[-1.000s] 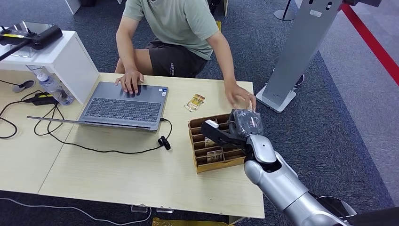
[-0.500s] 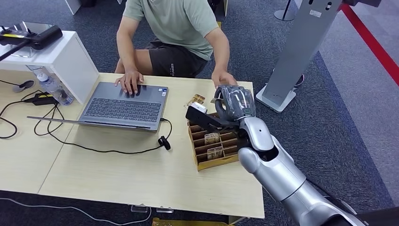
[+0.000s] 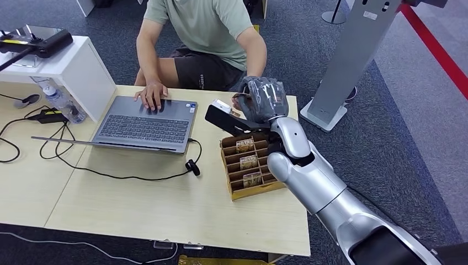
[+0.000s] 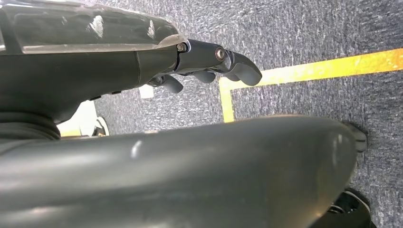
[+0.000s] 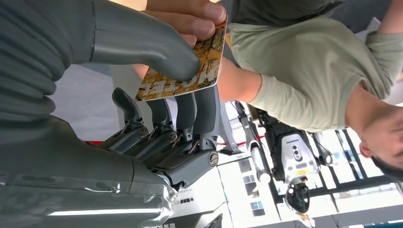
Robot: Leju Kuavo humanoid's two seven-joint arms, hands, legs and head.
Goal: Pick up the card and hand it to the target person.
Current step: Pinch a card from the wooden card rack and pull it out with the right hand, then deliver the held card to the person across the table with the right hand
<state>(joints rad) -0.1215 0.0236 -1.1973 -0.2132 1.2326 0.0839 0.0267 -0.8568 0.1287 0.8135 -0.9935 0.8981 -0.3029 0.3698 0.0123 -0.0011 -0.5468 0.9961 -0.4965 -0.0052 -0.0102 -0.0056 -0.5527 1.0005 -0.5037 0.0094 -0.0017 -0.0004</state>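
My right hand point(image 3: 264, 99) is raised over the table's far edge, in front of the seated person point(image 3: 207, 27). In the right wrist view its thumb point(image 5: 142, 42) and fingers point(image 5: 199, 109) pinch a yellow-brown patterned card point(image 5: 211, 52). The person's fingers point(image 5: 190, 19) also grip the card's other end. In the head view the person's hand point(image 3: 240, 99) touches my right hand, and the card is hidden behind it. My left hand point(image 4: 214, 61) hangs over the carpet, holding nothing, fingers loosely extended.
A wooden card box point(image 3: 259, 190) with several cards in its slots sits below my right arm. An open laptop point(image 3: 143, 124) lies to the left with the person's other hand point(image 3: 152, 95) on it. A white shelf point(image 3: 72, 66), bottle point(image 3: 63, 102) and cables point(image 3: 110, 174) stand further left.
My right hand rose from the card box and moved away from me toward the person. The person's hand left the table beside the box and came to the card.
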